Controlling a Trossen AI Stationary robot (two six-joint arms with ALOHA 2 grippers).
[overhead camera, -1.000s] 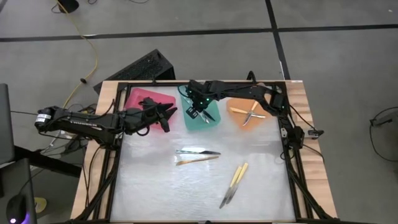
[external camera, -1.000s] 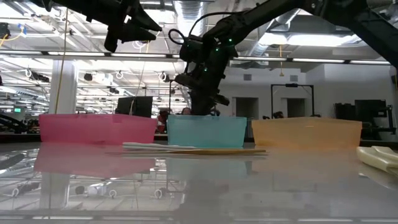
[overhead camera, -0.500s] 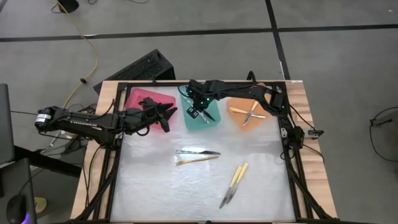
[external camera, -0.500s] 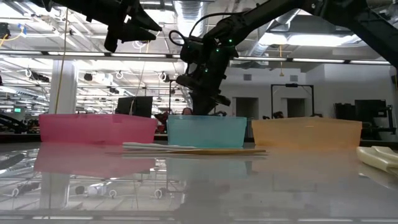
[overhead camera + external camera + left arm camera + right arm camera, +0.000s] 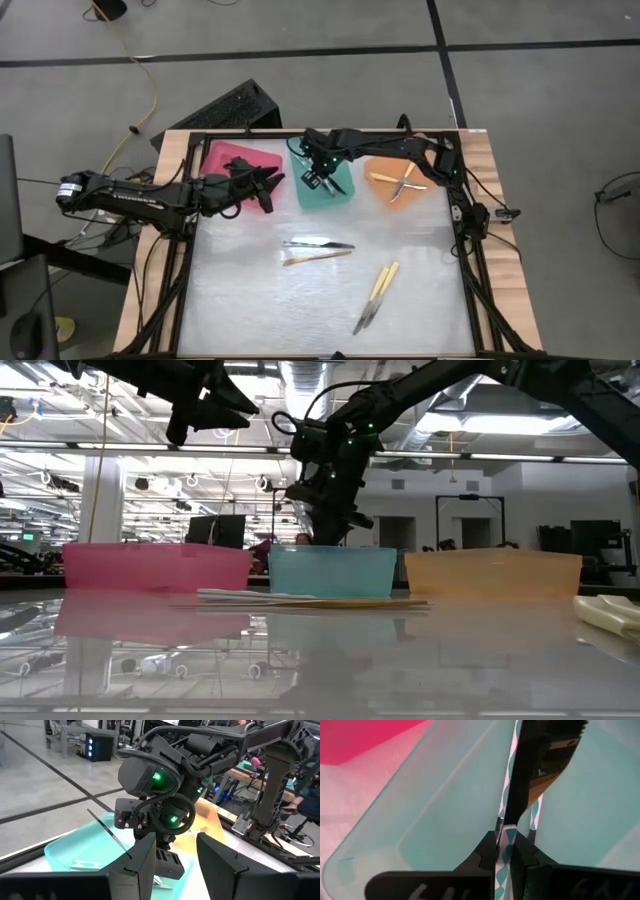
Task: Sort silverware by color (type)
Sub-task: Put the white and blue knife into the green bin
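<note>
My right gripper [image 5: 318, 183] hangs over the teal tray [image 5: 340, 196], pointing steeply down and shut on a teal-patterned utensil [image 5: 504, 851]. In the low view my right gripper [image 5: 335, 528] stands just above the teal tray's rim [image 5: 332, 550]. My left gripper [image 5: 266, 190] waits open and holding nothing by the pink tray [image 5: 232, 160]. Two utensils [image 5: 318, 244] lie mid-table, one of them tan-handled [image 5: 318, 257]. Two pale yellow ones [image 5: 378, 287] lie nearer the front. Pale-handled utensils [image 5: 402, 182] rest in the orange tray [image 5: 380, 192]. My right gripper pinches the utensil's teal-patterned handle [image 5: 503, 862] between its two fingers. The fingers come from above, slanting down, and lie along the utensil. The dark metal end [image 5: 540, 765] reaches beyond the fingertips over the tray floor; whether it touches the floor, I cannot tell.
The three trays stand in a row along the table's far edge: pink [image 5: 155, 567], teal [image 5: 332, 572], orange [image 5: 493, 573]. Another teal-patterned handle [image 5: 535, 817] lies in the teal tray. A black frame [image 5: 190, 250] borders the white table top.
</note>
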